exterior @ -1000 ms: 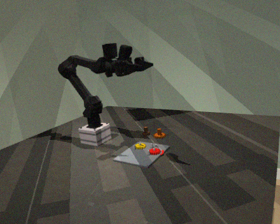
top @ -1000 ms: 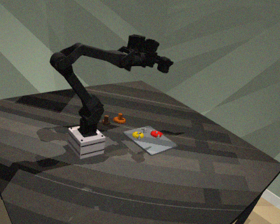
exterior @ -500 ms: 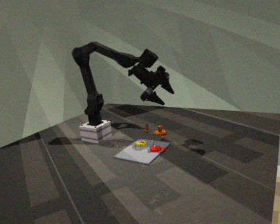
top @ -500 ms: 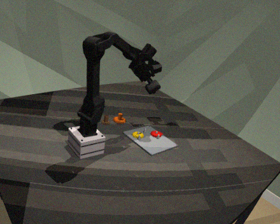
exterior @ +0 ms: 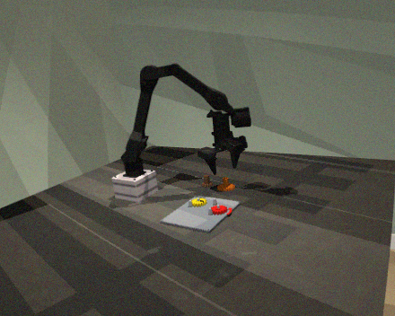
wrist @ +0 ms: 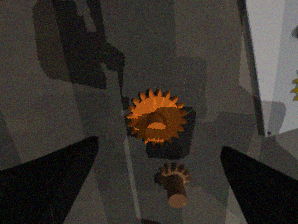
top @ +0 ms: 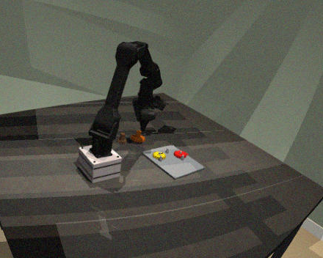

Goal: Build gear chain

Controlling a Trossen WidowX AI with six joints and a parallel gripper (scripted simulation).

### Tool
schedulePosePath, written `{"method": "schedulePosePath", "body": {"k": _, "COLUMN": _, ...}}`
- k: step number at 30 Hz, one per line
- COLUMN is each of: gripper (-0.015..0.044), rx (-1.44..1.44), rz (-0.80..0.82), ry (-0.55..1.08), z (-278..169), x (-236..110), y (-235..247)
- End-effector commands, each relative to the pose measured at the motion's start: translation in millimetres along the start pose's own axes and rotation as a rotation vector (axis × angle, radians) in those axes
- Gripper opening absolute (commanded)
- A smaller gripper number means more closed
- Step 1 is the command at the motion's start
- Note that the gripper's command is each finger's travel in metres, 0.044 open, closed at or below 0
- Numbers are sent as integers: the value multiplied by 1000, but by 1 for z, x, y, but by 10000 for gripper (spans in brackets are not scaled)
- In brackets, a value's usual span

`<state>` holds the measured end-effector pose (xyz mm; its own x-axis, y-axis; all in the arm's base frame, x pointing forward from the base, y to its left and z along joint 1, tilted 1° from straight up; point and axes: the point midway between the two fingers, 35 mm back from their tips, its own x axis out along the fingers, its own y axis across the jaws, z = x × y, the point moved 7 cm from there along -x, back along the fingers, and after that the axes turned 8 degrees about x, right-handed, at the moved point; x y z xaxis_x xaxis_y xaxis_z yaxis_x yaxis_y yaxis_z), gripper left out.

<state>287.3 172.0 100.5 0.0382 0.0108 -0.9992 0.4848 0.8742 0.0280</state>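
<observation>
My gripper (exterior: 224, 170) (wrist: 159, 147) is open and empty, pointing down above the loose gears. A large orange gear (top: 138, 139) (exterior: 225, 187) (wrist: 157, 117) with a knob stands on the table, seen between and slightly beyond the fingertips in the wrist view. A small brown gear (top: 122, 139) (exterior: 206, 181) (wrist: 175, 175) with a tall knob stands beside it. The grey board (top: 177, 170) (exterior: 185, 220) (wrist: 270, 65) carries the yellow gear (top: 158, 156) (exterior: 197, 203) and the red gear (top: 180, 154) (exterior: 218, 209), apart. Bare pegs show near them, one a grey peg (top: 167, 150) (exterior: 215, 202).
The white arm base (top: 100, 166) (exterior: 135, 186) stands on the table, left of the board in the top and exterior views. The red arrow (exterior: 230, 212) lies beside the red gear. The arm's shadow falls on the table near the loose gears.
</observation>
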Motion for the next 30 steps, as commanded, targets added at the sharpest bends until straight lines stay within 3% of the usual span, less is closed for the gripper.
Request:
{"method": "schedulePosePath", "body": {"k": 1, "gripper": 440, "rx": 16, "rz": -4, "ry": 6, "z": -2, "x": -2, "y": 1}}
{"method": "schedulePosePath", "body": {"k": 30, "gripper": 440, "rx": 16, "rz": -5, "ry": 6, "z": -2, "x": 41, "y": 1}}
